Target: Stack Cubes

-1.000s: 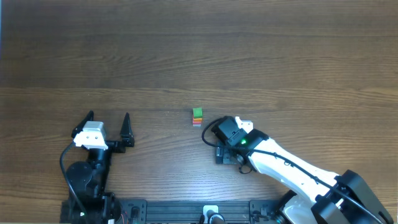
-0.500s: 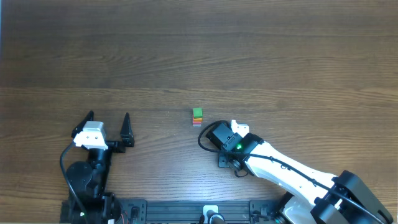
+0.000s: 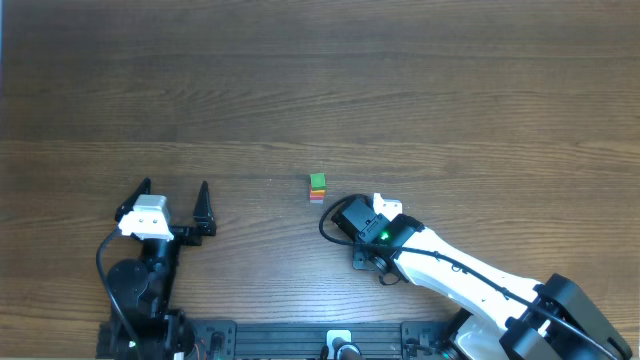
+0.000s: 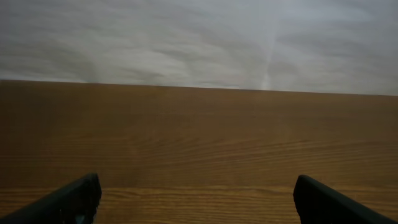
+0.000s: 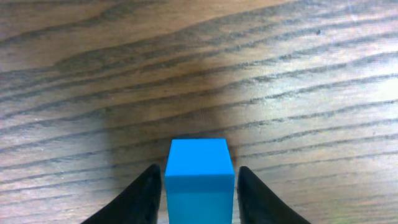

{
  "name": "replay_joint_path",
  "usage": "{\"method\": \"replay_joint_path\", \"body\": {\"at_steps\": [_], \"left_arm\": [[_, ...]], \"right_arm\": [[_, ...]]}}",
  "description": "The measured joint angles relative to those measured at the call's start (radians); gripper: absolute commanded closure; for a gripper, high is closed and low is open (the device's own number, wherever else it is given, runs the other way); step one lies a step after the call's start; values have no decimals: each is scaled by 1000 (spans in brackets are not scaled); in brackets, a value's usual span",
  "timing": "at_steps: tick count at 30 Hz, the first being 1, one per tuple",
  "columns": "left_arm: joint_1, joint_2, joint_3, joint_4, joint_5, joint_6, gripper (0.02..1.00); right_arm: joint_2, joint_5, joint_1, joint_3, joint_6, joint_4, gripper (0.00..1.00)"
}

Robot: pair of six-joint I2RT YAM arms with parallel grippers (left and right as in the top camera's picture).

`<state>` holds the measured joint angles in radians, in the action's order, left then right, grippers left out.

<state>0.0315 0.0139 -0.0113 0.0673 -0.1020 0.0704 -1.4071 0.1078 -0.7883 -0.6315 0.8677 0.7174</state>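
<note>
Wooden planks with dark grain make up the table (image 3: 320, 80), and a small stack of cubes (image 3: 317, 187) stands near its middle. A green cube (image 3: 317, 180) sits on top, and beneath it only a thin orange-red edge of the lower ones can be made out. Just beside the stack, on the side toward the near edge where the arm bases stand and a little to the right, sits the right gripper (image 5: 199, 179). Its two dark fingers (image 5: 149, 190) are closed in against opposite sides of a blue cube (image 5: 199, 158), which fills the gap between them. The cube's top face and front face both show, with a soft shadow on the wood around it, but whether it rests on the table or is raised slightly cannot be told. The white and black right arm (image 3: 470, 280) runs back from there to the near right corner, and nothing lies between the blue cube and the stack. The left gripper (image 3: 173, 186) is well apart from both, toward the near left corner, with its fingers spread wide and nothing between them. Its own camera looks across bare wood to a pale grey wall (image 4: 199, 43) past the far edge. A black rail (image 3: 320, 340) runs along the near edge between the two bases.
</note>
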Motion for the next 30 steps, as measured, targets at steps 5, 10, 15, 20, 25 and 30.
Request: {"method": "replay_joint_path", "body": {"at_steps": [5, 10, 15, 20, 25, 30], "left_arm": [[0, 0, 0, 0, 0, 0, 18], [0, 0, 0, 0, 0, 0, 18], [0, 0, 0, 0, 0, 0, 18], [0, 0, 0, 0, 0, 0, 18], [0, 0, 0, 0, 0, 0, 18], [0, 0, 0, 0, 0, 0, 18]], "right_arm": [[0, 1, 0, 0, 2, -1, 831], [2, 6, 0, 0, 0, -13, 958], [2, 20, 2, -10, -11, 0, 989], [0, 34, 28, -149, -72, 82, 989], [-54, 42, 77, -394, -157, 198, 991], [-203, 42, 108, -673, -229, 332, 991]]}}
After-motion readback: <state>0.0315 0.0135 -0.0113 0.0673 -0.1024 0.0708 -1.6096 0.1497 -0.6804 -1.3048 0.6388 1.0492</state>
